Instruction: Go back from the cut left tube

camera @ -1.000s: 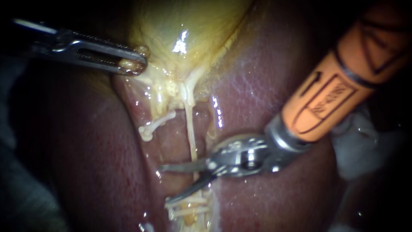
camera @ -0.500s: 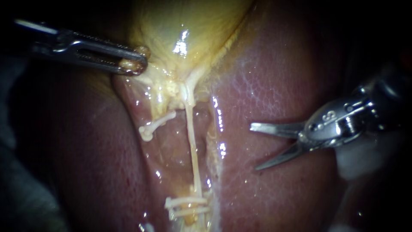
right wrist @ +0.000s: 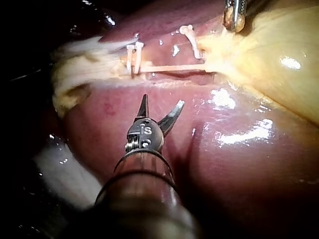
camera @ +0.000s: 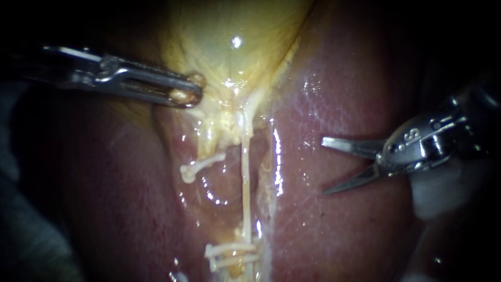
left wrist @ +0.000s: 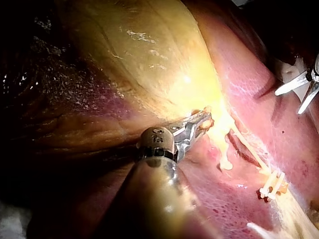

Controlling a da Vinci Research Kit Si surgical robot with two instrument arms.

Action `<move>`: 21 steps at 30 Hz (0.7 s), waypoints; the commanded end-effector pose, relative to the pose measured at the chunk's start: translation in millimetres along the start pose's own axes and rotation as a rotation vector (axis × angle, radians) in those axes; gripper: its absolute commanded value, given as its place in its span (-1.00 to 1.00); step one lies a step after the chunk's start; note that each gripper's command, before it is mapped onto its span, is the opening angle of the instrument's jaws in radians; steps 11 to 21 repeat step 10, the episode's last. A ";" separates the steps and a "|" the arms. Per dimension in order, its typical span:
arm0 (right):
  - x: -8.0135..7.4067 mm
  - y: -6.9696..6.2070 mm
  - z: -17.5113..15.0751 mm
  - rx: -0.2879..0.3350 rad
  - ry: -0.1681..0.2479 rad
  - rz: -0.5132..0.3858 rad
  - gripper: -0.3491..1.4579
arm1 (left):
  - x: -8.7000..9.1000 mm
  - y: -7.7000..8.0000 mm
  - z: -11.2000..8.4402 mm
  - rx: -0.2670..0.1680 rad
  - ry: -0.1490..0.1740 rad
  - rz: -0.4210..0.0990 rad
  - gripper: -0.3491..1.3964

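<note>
The liver [camera: 339, 224] fills most of the endoscope view, dark red and wet, with bright glints along the groove down its middle. Above it lies the gallbladder [camera: 235, 57], pale yellow and narrowing downward into that groove.

Our right instrument [camera: 324, 166] comes in from the right edge and hangs over the liver's right lobe. Its two thin blades stand apart in a clear V with only bare liver showing between them, so its jaws are open and hold nothing. In the right wrist view the blades [right wrist: 163, 101] point toward the groove but stop short of it. A white pad [camera: 443, 193] lies just under this instrument's wrist.

Our left instrument [camera: 185, 94] reaches in from the left. Its jaws are closed on a small fold of yellowish tissue at the gallbladder's lower left edge, and the left wrist view shows that fold pinched at the tips.

A thin pale tube [camera: 245, 193] runs uncut down the groove from the gallbladder's neck to a pair of white clips [camera: 232, 250] set across it at the lower end.

The cut left tube [camera: 201, 165] is a short white stub just left of that tube. It slants down and left to a knobbed free end, below the left instrument's jaws and well apart from the open blades, with the uncut tube between them.
</note>
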 end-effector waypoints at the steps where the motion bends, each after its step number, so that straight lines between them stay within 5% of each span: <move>1: 0.0 0.0 0.0 0.002 0.002 0.001 0.97 | 0.0 -0.1 0.2 0.000 -0.004 0.001 -1.00; 21: 0.1 -0.1 0.2 0.048 0.022 0.002 0.95 | 0.0 -0.2 -0.1 -0.003 -0.009 0.009 -1.00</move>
